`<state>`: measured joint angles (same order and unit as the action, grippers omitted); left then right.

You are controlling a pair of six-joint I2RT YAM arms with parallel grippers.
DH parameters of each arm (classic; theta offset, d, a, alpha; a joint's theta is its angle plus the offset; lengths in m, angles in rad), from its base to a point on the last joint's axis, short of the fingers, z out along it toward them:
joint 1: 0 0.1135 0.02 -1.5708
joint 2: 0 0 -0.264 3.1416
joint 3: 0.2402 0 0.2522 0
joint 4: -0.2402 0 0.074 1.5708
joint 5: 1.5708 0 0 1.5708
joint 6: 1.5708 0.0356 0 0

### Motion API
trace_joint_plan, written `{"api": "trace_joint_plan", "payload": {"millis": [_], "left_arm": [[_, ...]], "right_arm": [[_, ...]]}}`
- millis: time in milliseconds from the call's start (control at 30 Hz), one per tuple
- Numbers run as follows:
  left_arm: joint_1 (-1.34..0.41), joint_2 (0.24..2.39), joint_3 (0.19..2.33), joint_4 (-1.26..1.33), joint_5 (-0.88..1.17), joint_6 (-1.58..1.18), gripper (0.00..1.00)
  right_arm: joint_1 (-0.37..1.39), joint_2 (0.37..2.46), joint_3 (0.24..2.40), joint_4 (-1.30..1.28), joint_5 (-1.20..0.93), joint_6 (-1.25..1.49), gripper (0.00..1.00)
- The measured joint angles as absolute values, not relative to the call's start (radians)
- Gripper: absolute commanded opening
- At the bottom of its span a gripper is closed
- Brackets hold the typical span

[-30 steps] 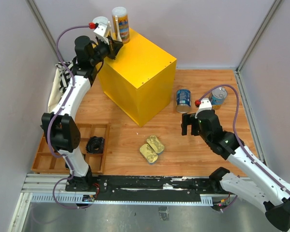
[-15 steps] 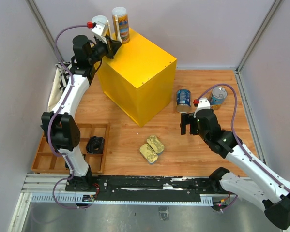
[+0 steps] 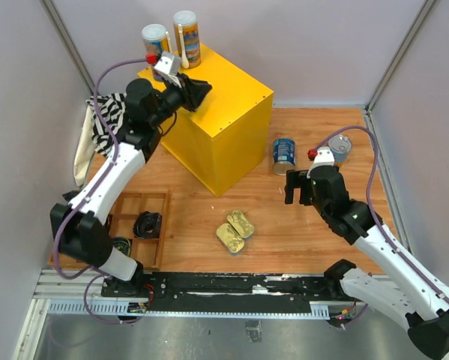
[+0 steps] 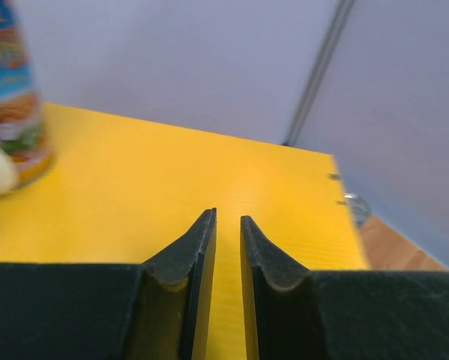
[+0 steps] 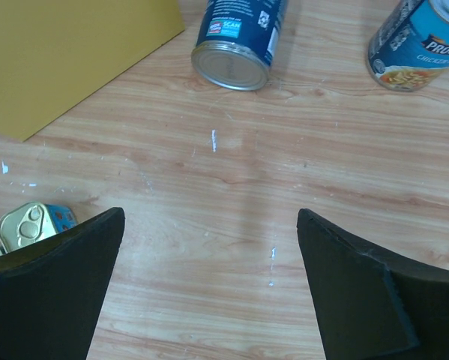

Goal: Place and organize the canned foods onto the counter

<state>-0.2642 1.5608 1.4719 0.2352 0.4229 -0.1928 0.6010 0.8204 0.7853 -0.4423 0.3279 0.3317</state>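
My left gripper (image 3: pixel 198 91) hangs over the flat top of the yellow counter (image 3: pixel 231 105) in the top view, close to its near-left edge. It is apart from the two tall cans (image 3: pixel 154 39) (image 3: pixel 187 37), which stand upright side by side at the counter's far-left corner. My right gripper (image 3: pixel 297 190) hovers well above the wooden table (image 3: pixel 284 232), to the right of the counter. The two blue-labelled cans (image 3: pixel 284 156) (image 3: pixel 339 148) sit on the table just beyond it. The two gold tins (image 3: pixel 240 223) (image 3: pixel 229 238) lie touching each other in front of the counter, well left of that gripper, and a wooden tray (image 3: pixel 145 196) rests at the near-left. From the left wrist, my fingers (image 4: pixel 198 255) stand only a narrow slit apart with nothing between them — bare yellow shows through the gap — and one tall can (image 4: pixel 10 97) stands at the far left of the counter top (image 4: pixel 172 172). From the right wrist, my fingers (image 5: pixel 67 277) are spread wide and hold nothing. Both blue-labelled cans (image 5: pixel 239 37) (image 5: pixel 419 45) lie ahead on the table — neither is touched. One gold tin (image 5: pixel 29 225) peeks in beside my left fingertip, and the counter's side (image 5: pixel 74 52) fills the upper-left corner.
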Motion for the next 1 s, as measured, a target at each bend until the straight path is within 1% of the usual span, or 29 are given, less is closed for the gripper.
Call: {"api": "trace_joint_plan", "payload": {"millis": [100, 133, 200, 267, 300, 333, 367, 400, 433, 533, 833, 1000], "left_arm": [[-0.391, 1.429, 1.352, 0.269, 0.342, -0.213, 0.41], [-0.429, 1.390, 1.315, 0.278, 0.318, -0.218, 0.42], [-0.509, 1.314, 1.240, 0.293, 0.256, -0.231, 0.37], [-0.588, 1.255, 1.178, 0.294, 0.194, -0.244, 0.36], [-0.617, 1.238, 1.158, 0.292, 0.170, -0.247, 0.37], [-0.651, 1.222, 1.134, 0.290, 0.140, -0.252, 0.41], [-0.675, 1.212, 1.115, 0.291, 0.117, -0.257, 0.87], [-0.704, 1.198, 1.085, 0.290, 0.087, -0.261, 0.98], [-0.728, 1.185, 1.057, 0.287, 0.062, -0.262, 0.99], [-0.801, 1.155, 0.986, 0.274, 0.007, -0.294, 0.99], [-0.936, 1.083, 0.872, 0.254, -0.111, -0.322, 0.99], [-0.993, 1.061, 0.803, 0.257, -0.163, -0.319, 0.99]], "right_arm": [[0.564, 0.847, 0.811, -0.455, 0.326, 0.332, 0.98], [0.545, 0.866, 0.825, -0.459, 0.321, 0.332, 0.98], [0.514, 0.902, 0.844, -0.463, 0.308, 0.332, 0.98], [0.479, 0.949, 0.869, -0.470, 0.282, 0.332, 0.98], [0.467, 0.971, 0.880, -0.471, 0.271, 0.332, 0.98], [0.458, 0.992, 0.894, -0.477, 0.263, 0.332, 0.98], [0.450, 1.016, 0.912, -0.480, 0.255, 0.332, 0.98], [0.443, 1.041, 0.931, -0.484, 0.248, 0.331, 0.98], [0.438, 1.066, 0.950, -0.484, 0.239, 0.331, 0.98], [0.415, 1.142, 1.006, -0.484, 0.216, 0.327, 0.98], [0.286, 1.373, 1.098, -0.449, 0.125, 0.329, 0.98], [0.246, 1.518, 1.196, -0.443, 0.078, 0.336, 0.98]]}}
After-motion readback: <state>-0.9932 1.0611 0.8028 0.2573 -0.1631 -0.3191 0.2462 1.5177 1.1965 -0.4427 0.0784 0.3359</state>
